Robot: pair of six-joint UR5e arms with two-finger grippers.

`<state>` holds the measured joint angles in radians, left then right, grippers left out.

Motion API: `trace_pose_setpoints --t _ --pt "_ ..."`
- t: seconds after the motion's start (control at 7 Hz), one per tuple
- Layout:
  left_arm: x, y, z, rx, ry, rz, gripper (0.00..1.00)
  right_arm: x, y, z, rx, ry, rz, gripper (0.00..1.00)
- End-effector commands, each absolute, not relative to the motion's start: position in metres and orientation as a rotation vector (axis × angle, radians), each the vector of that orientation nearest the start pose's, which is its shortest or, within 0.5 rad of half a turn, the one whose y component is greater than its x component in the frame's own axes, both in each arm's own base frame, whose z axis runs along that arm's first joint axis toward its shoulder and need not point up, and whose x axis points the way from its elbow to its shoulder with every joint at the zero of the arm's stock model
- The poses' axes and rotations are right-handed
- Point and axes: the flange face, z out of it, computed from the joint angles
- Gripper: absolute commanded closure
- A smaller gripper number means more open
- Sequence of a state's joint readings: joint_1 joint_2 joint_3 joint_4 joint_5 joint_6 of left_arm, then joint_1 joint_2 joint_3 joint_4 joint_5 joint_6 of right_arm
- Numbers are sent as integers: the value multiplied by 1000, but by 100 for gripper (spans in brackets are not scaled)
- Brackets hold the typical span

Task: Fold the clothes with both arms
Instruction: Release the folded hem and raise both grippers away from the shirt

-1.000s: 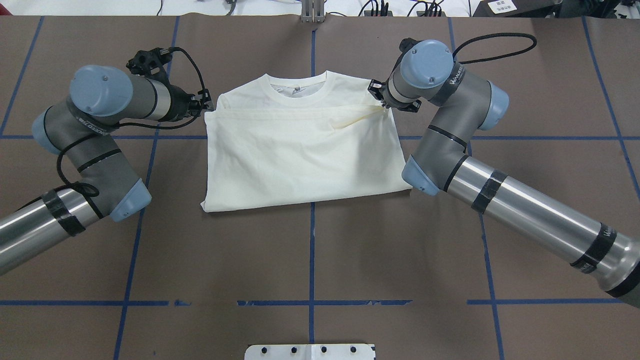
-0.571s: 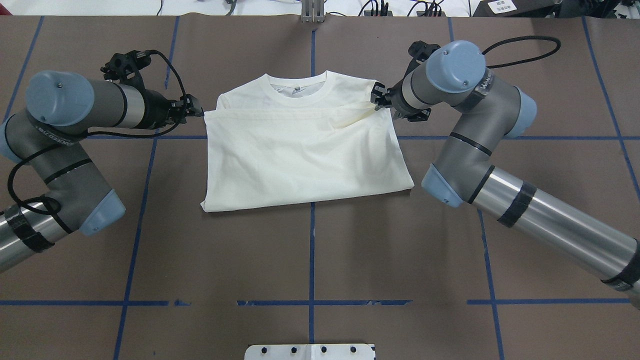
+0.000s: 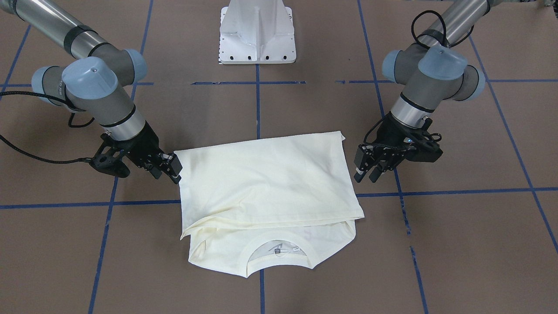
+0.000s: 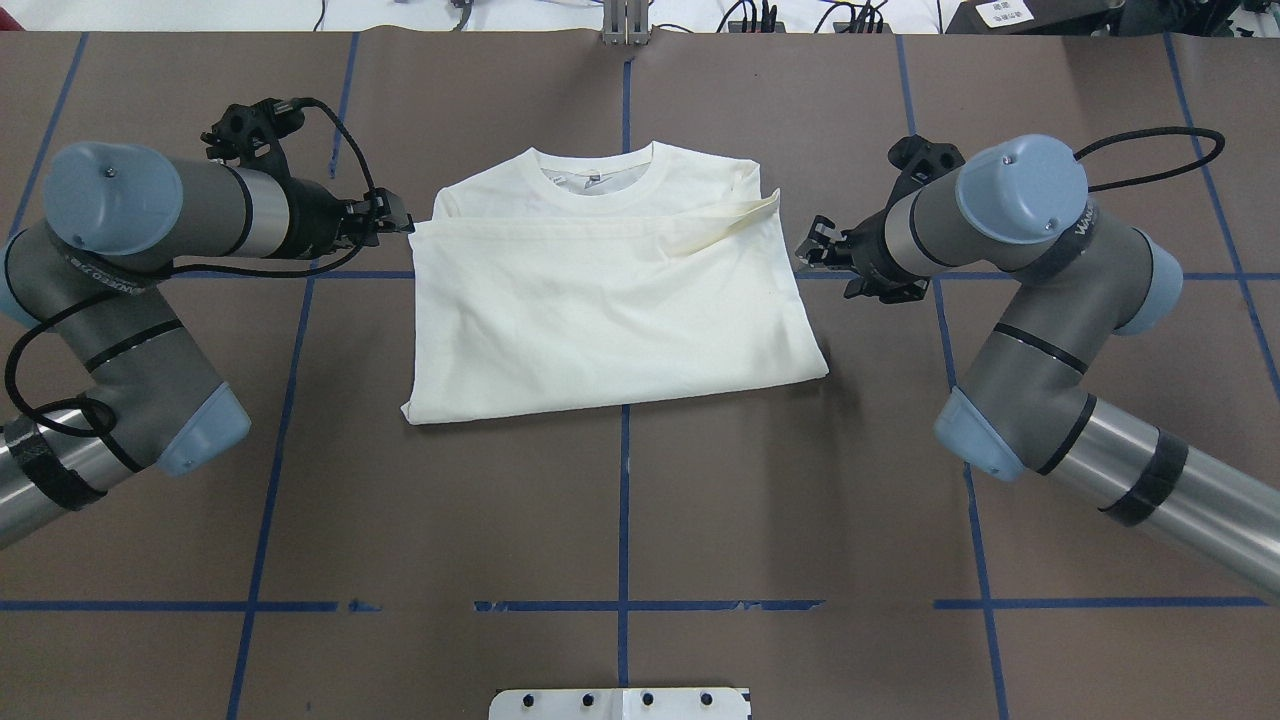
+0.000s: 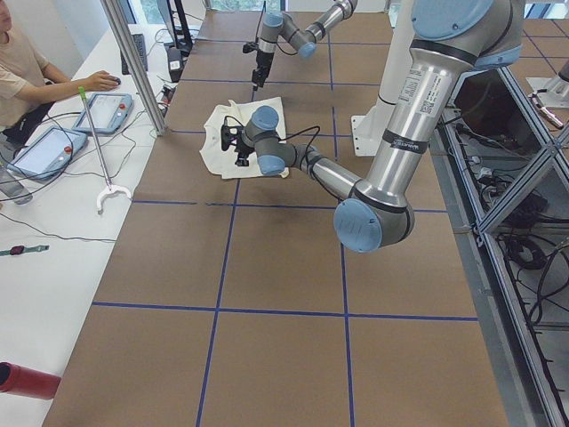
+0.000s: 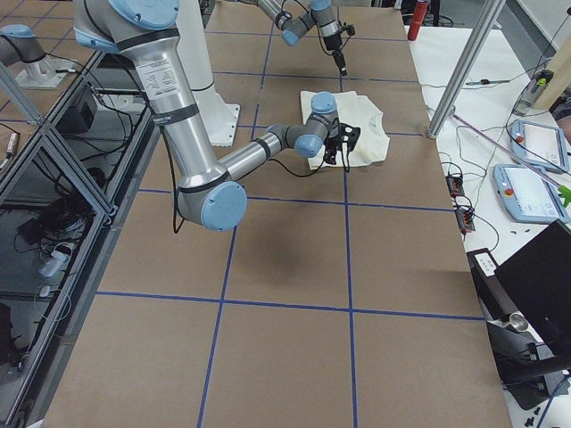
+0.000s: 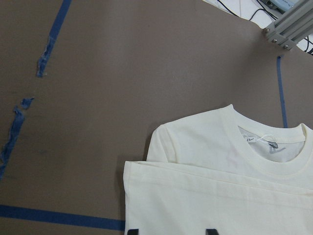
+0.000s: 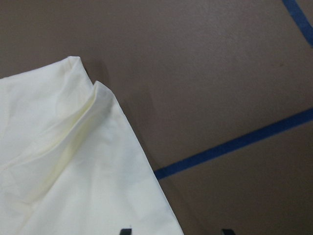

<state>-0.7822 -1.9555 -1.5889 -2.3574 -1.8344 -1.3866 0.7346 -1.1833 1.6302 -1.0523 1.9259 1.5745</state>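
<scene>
Beside the folded T-shirt (image 4: 610, 320), front hidden, left pincer (image 4: 403, 222) and right pincer (image 4: 803, 252) gape empty.

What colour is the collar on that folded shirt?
Cream ribbed round collar, same as the cream T-shirt; best in left wrist view.

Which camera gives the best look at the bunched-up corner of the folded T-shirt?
Right wrist-mounted: the bunched corner is close and large, its ridges plain. Overhead and front-facing show it whole but small. Left wrist-mounted shows only the flat opposite corner. In the side views it is too small.
</scene>
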Motion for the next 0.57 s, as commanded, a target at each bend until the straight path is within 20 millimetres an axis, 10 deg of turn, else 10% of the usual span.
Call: trace_pose_setpoints --t 0.0,0.43 --pt "379 -528 343 350 1167 -364 45 -411 -462 350 -69 -1059 616 28" --pt "377 -529 344 359 1160 -369 45 -461 -420 360 -50 -1021 612 27"
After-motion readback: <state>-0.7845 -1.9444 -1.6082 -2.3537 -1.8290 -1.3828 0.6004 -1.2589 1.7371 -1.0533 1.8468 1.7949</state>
